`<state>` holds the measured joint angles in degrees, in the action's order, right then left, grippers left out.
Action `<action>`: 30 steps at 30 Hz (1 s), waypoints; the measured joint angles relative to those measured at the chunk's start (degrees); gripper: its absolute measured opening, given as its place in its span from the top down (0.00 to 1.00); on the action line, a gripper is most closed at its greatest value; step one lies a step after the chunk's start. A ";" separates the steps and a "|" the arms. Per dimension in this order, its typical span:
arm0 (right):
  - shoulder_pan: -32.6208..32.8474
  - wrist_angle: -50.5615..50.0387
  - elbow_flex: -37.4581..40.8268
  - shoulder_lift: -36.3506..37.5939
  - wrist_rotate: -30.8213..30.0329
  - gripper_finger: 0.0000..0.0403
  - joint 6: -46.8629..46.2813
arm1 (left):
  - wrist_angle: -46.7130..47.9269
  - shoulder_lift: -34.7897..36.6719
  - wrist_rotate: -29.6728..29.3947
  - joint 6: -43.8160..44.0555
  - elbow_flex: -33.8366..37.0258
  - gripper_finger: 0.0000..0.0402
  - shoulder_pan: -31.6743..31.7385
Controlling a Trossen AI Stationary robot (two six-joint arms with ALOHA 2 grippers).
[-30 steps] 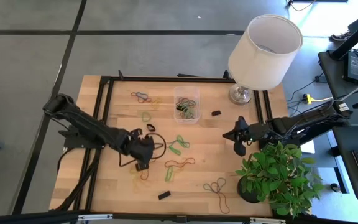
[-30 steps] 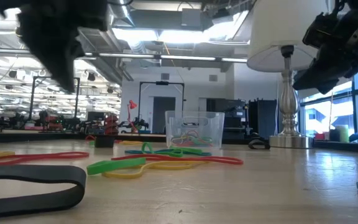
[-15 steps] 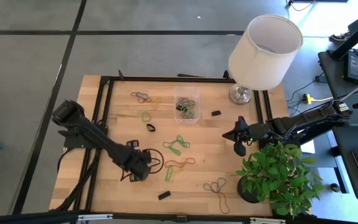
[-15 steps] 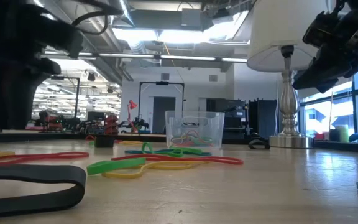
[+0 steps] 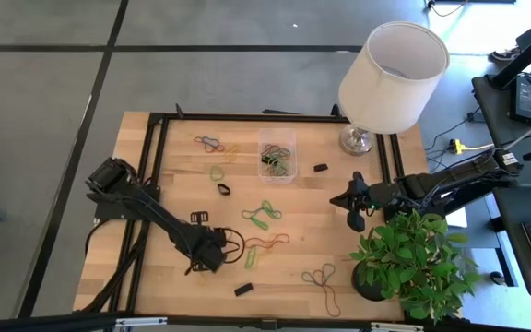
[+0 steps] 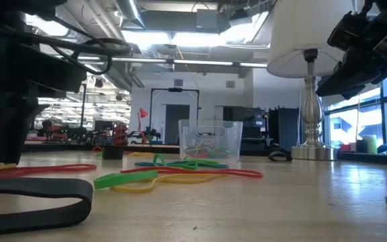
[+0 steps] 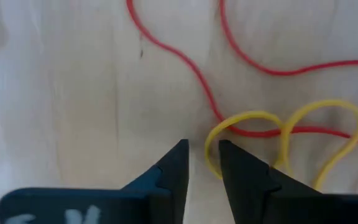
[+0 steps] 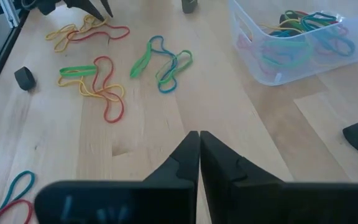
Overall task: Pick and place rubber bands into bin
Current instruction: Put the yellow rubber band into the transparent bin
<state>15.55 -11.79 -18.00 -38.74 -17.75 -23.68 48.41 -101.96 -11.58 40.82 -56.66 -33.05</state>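
Rubber bands of several colours lie scattered on the wooden table; some lie in the clear bin [image 5: 277,155] at the far middle, also seen in the right wrist view [image 8: 291,50]. My left gripper [image 5: 208,256] is down at the table near its front left, its fingers [image 7: 202,149] open by a narrow gap. A yellow band [image 7: 322,103] tangled with a red band [image 7: 166,50] lies there; one bend of the yellow band reaches into the gap. My right gripper [image 5: 355,219] is shut and empty above the table's right side [image 8: 199,140]. My left gripper points down at the table, with the bend of the yellow band's loop [image 7: 208,152] in the narrow gap between its fingertips. I cannot tell whether a finger touches the band. The band lies flat on the table.
A white-shaded lamp [image 5: 393,65] stands at the far right and a potted plant [image 5: 413,258] at the near right. Small black blocks [image 5: 243,289] [image 5: 321,168] and a black band [image 5: 223,189] lie on the table. A black frame rail [image 5: 155,184] runs along the left.
My left gripper has gone toward the table's near edge and down to the table top, onto the yellow and red bands. The bands have not moved.
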 joint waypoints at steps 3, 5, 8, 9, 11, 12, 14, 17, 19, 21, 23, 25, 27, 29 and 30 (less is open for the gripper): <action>0.00 0.00 -0.02 0.00 0.01 0.96 -0.06 | -1.89 -0.21 2.63 -0.47 -0.14 0.87 0.12; 0.00 0.00 -0.02 0.00 0.01 0.96 -0.05 | -1.12 0.36 2.81 0.72 -0.60 0.95 0.23; 0.00 0.00 -0.02 0.00 0.01 0.96 -0.06 | 0.03 2.44 4.30 1.95 -2.09 0.99 0.12; 0.00 0.00 -0.04 0.00 0.01 0.96 -0.04 | 0.70 3.57 4.79 1.98 -3.00 0.99 0.18; 0.00 -0.02 -0.04 0.00 0.01 0.96 -0.05 | 3.05 5.03 4.58 2.01 -5.00 0.99 0.59; 0.00 -0.02 -0.04 0.00 0.00 0.96 -0.10 | 4.97 5.76 4.06 2.12 -6.16 0.99 0.82; 0.00 -0.02 -0.04 0.00 0.00 0.96 -0.06 | 8.39 7.33 3.55 2.07 -8.96 0.99 1.19; 0.00 -0.02 -0.04 0.00 -0.01 0.96 0.02 | 13.00 9.29 1.26 1.93 -13.89 0.99 1.82; 0.00 -0.02 -0.04 -0.02 -0.01 0.96 0.02 | 14.51 10.24 -2.79 0.94 -16.97 0.99 2.60; 0.00 0.00 -0.04 -0.02 -0.01 0.96 0.06 | 14.63 11.17 -8.51 -0.76 -19.93 0.99 3.33; 0.00 0.02 -0.04 -0.02 -0.01 0.96 0.10 | 14.78 11.40 -14.19 -3.38 -22.96 0.99 4.27; 0.00 0.09 -0.04 -0.02 -0.01 0.96 0.11 | 14.63 11.38 -18.52 -7.30 -25.88 0.99 5.67; 0.00 0.11 -0.04 -0.02 -0.01 0.96 0.13 | 13.67 11.40 -21.62 -11.83 -28.49 0.99 7.80; 0.00 0.15 -0.04 -0.02 -0.01 0.96 -0.15 | 11.82 11.40 -23.41 -16.33 -30.25 0.99 10.58; 0.00 0.15 -0.04 -0.02 -0.01 0.96 -0.40 | 10.94 11.38 -24.31 -18.41 -31.03 0.99 12.14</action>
<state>15.55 -11.64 -18.04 -38.76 -17.76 -24.08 59.35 -90.59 -35.89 22.41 -87.69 -20.92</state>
